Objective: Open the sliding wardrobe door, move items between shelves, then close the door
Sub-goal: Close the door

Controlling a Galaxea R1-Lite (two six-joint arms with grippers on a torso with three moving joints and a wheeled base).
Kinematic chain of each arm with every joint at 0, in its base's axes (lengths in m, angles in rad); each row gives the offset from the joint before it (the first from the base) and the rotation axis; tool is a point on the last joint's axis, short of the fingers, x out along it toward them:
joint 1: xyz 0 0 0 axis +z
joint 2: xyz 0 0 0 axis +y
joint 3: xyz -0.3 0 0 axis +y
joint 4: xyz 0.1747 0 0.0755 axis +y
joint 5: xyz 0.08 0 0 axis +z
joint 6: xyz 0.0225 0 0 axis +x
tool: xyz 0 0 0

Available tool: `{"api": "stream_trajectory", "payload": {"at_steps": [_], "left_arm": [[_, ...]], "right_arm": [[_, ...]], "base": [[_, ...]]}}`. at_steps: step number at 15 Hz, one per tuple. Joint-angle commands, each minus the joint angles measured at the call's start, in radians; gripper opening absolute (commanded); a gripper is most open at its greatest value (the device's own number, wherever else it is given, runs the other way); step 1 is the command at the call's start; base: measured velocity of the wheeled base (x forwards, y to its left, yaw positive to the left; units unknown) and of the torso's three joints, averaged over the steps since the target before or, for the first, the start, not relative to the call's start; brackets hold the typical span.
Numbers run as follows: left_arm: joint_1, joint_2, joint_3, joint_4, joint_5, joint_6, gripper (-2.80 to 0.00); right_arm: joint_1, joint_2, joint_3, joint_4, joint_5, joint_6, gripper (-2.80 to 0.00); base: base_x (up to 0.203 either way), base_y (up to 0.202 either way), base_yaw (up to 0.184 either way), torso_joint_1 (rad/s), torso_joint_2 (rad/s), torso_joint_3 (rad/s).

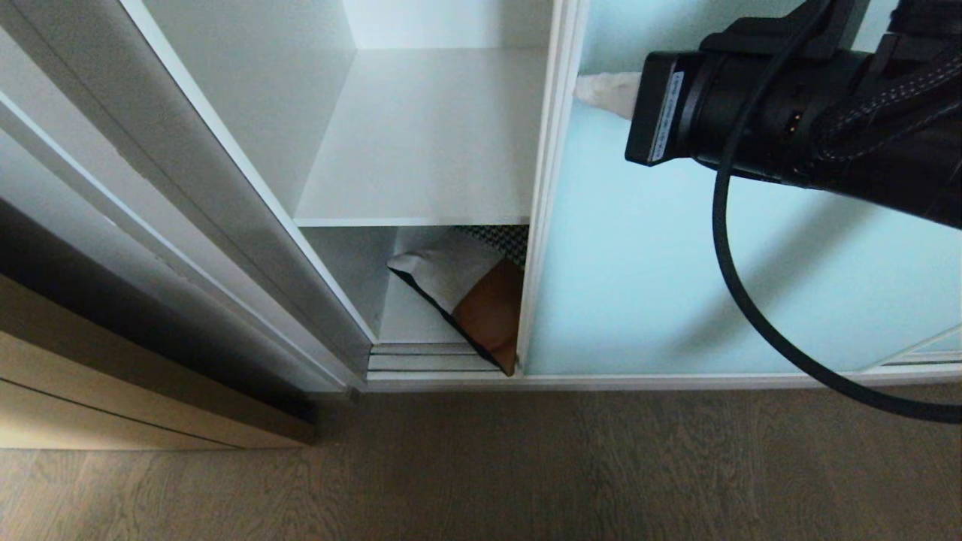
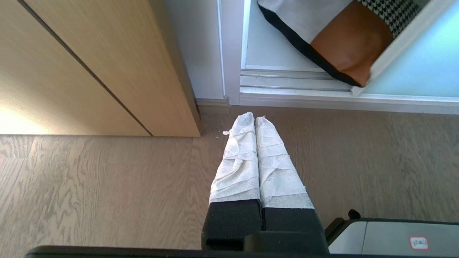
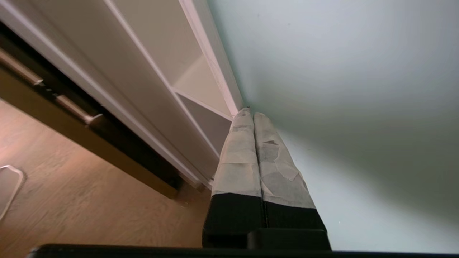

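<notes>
The sliding wardrobe door (image 1: 714, 285), a pale aqua frosted panel, covers the right part of the wardrobe, and the compartment to its left stands exposed. A white shelf (image 1: 421, 150) spans that compartment. Under it lie the items (image 1: 481, 293), a bundle of white, black and tan-brown cloth, partly tucked behind the door's edge. My right gripper (image 1: 601, 90) is shut, its taped tips up against the door face just beside its left frame (image 3: 229, 96); whether they touch it I cannot tell. My left gripper (image 2: 254, 120) is shut and empty, low over the floor in front of the items (image 2: 340, 46).
A light wooden panel (image 1: 113, 391) stands at the left of the wardrobe. The door's floor track (image 1: 428, 359) runs along the bottom sill. Wood floor (image 1: 526, 466) lies in front. A part of my base (image 2: 394, 236) shows beside the left gripper. A white cable (image 3: 9, 186) lies on the floor.
</notes>
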Motion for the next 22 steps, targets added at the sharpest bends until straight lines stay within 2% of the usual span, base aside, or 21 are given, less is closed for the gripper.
{"api": "stream_trajectory", "payload": {"at_steps": [1, 6, 11, 17, 22], "left_arm": [[0.000, 0.002, 0.002, 0.000, 0.001, -0.001, -2.80], [0.000, 0.002, 0.002, 0.000, 0.001, -0.001, -2.80], [0.000, 0.002, 0.002, 0.000, 0.001, -0.001, -2.80], [0.000, 0.002, 0.002, 0.000, 0.001, -0.001, -2.80], [0.000, 0.002, 0.002, 0.000, 0.001, -0.001, -2.80]], "right_arm": [[0.018, 0.024, -0.004, -0.004, -0.006, -0.002, -2.80], [0.168, 0.042, -0.008, -0.002, -0.009, -0.016, -2.80], [0.269, 0.128, -0.052, 0.000, -0.008, -0.034, -2.80], [0.344, 0.235, -0.199, 0.037, -0.008, -0.035, -2.80], [0.375, 0.066, -0.111, 0.028, -0.020, -0.032, -2.80]], "base": [[0.000, 0.000, 0.000, 0.000, 0.00, 0.000], [0.000, 0.000, 0.000, 0.000, 0.00, 0.000], [0.000, 0.000, 0.000, 0.000, 0.00, 0.000], [0.000, 0.000, 0.000, 0.000, 0.00, 0.000], [0.000, 0.000, 0.000, 0.000, 0.00, 0.000]]}}
